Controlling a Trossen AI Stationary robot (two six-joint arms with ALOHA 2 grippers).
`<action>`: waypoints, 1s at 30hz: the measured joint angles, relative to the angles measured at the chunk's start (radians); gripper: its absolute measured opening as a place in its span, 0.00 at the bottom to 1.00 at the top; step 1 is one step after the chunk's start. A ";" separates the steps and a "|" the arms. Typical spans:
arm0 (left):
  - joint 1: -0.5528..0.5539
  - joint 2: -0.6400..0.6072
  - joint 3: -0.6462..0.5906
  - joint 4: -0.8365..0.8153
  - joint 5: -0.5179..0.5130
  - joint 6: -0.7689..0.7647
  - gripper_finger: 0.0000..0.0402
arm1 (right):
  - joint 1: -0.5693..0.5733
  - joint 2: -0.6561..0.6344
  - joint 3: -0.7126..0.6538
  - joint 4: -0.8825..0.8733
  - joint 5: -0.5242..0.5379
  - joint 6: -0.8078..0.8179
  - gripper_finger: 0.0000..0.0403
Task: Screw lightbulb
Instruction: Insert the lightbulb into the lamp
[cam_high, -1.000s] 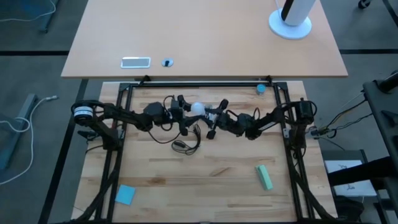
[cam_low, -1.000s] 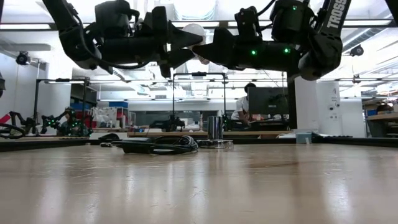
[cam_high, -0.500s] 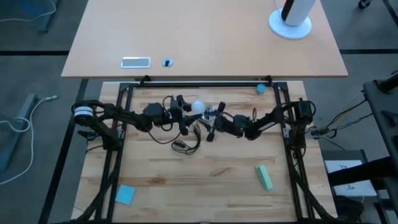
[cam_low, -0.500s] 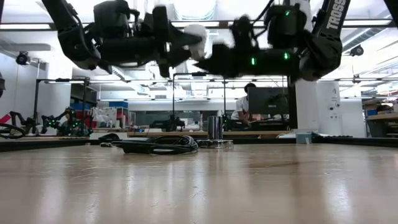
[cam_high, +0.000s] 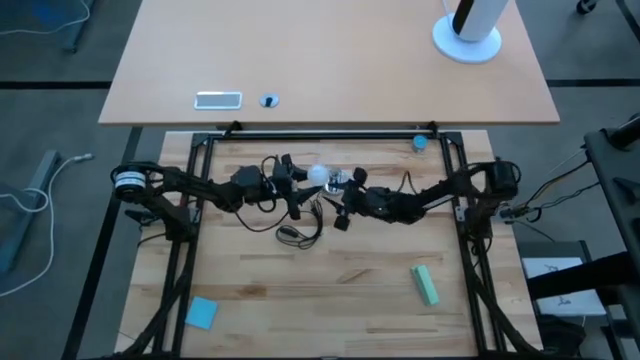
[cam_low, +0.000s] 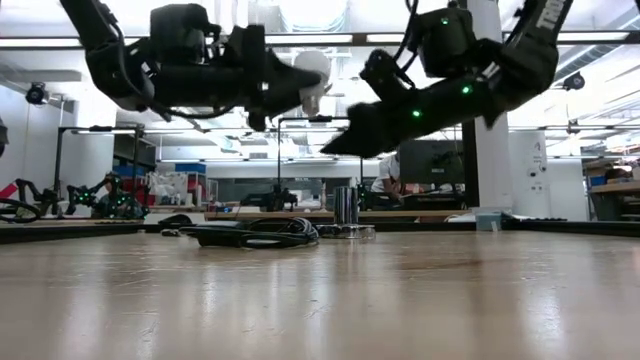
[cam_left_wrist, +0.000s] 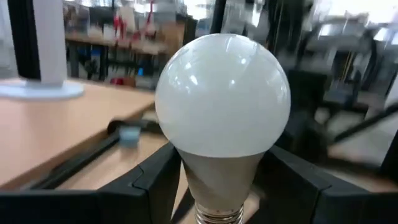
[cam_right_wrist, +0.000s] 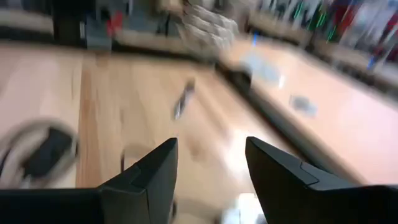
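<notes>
Bulb position: lightbulb (cam_high: 318, 175) is held above the far middle of the wooden table (cam_high: 330, 280), well clear of its surface.
Left claw: left gripper (cam_left_wrist: 211, 180) has its two dark fingers (cam_left_wrist: 152, 180) set on either side of the bulb's tapered neck, holding it; the jaws stand wide because the neck fills them.
Bulb axis: in the left wrist view the globe points up and the threaded base (cam_left_wrist: 217, 214) sits down below the fingers; in the low view (cam_low: 312, 68) the bulb looks upright, base hanging down.
Right claw: right gripper (cam_high: 345, 205) sits just beside the bulb on its right, tilted down toward the table; its fingers (cam_right_wrist: 146, 180) stand apart with nothing between them.
Socket: round silver socket (cam_low: 346, 208) stands upright on the table below and behind the two grippers, beside a coil of black cord (cam_low: 250, 232).
Key relation: the bulb's screw end faces down toward the table, the way it has to go down onto the socket; the right arm is the nearer free one.
Count: one bulb, one socket, two arms, two green-blue blocks (cam_high: 425, 284) (cam_high: 201, 312) near the table's front, one small blue cap (cam_high: 419, 143) at the far right edge.
</notes>
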 joint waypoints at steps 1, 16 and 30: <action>-0.004 -0.012 0.000 -0.062 -0.003 0.026 0.47 | -0.002 -0.030 -0.001 -0.067 -0.008 0.024 0.47; -0.153 -0.074 0.073 -0.518 -0.272 0.258 0.47 | -0.032 -0.429 0.054 -0.676 -0.226 0.256 0.69; -0.196 -0.074 0.190 -0.763 -0.323 0.309 0.44 | 0.037 -0.267 0.342 -0.968 -0.268 0.149 0.76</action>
